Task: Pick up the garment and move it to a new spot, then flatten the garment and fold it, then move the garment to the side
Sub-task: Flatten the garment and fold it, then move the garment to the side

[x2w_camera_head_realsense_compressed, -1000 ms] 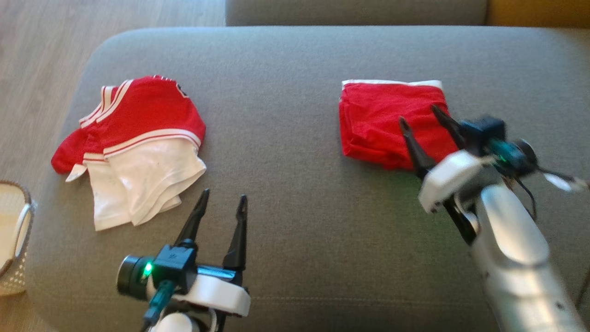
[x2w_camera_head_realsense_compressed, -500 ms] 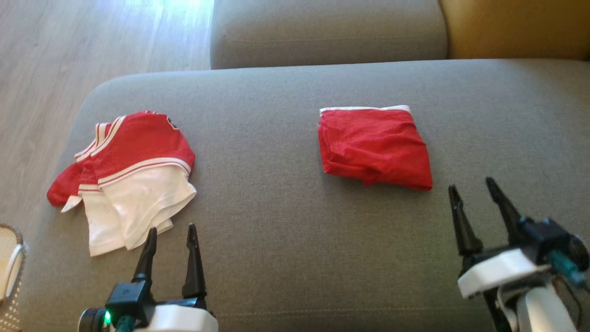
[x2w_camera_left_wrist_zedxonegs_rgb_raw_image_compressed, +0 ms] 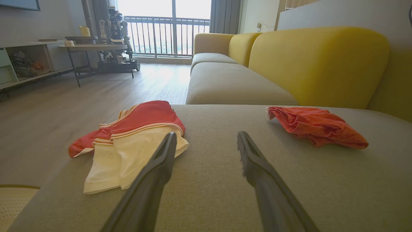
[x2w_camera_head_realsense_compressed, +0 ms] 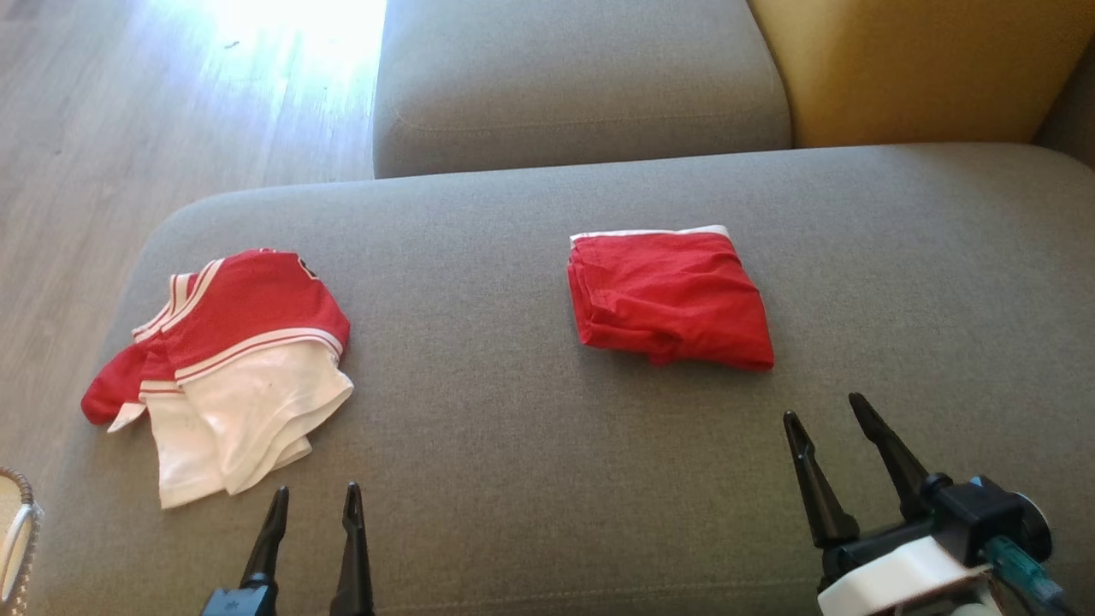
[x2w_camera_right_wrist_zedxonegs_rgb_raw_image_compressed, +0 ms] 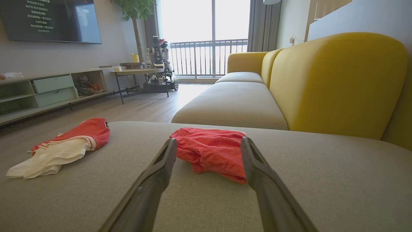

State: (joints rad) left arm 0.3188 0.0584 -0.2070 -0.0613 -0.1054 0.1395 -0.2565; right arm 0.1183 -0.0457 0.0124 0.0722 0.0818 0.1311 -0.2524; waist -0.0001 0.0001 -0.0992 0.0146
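Note:
A red garment (x2w_camera_head_realsense_compressed: 667, 299) lies folded into a compact rectangle with a white band along its far edge, right of centre on the grey sofa seat (x2w_camera_head_realsense_compressed: 513, 445). My right gripper (x2w_camera_head_realsense_compressed: 822, 407) stands open just short of its near right corner, touching nothing; in the right wrist view the folded garment (x2w_camera_right_wrist_zedxonegs_rgb_raw_image_compressed: 212, 151) lies beyond the open right gripper (x2w_camera_right_wrist_zedxonegs_rgb_raw_image_compressed: 208, 139). A second, red-and-white garment (x2w_camera_head_realsense_compressed: 231, 368) lies rumpled at the seat's left end. My left gripper (x2w_camera_head_realsense_compressed: 316, 492) is open and empty near its right edge, as the left wrist view shows with the left gripper (x2w_camera_left_wrist_zedxonegs_rgb_raw_image_compressed: 206, 133) beside that rumpled garment (x2w_camera_left_wrist_zedxonegs_rgb_raw_image_compressed: 135, 135).
A pale woven basket (x2w_camera_head_realsense_compressed: 13, 539) stands off the seat's left front corner. Wooden floor (x2w_camera_head_realsense_compressed: 128, 128) lies to the left. Another grey cushion (x2w_camera_head_realsense_compressed: 573, 77) and a yellow backrest (x2w_camera_head_realsense_compressed: 907, 68) bound the far side. Bare seat runs between the two garments.
My right gripper has drawn back off the folded red garment toward the seat's near edge, open and empty. The left gripper has also pulled back. The head camera has tilted up.

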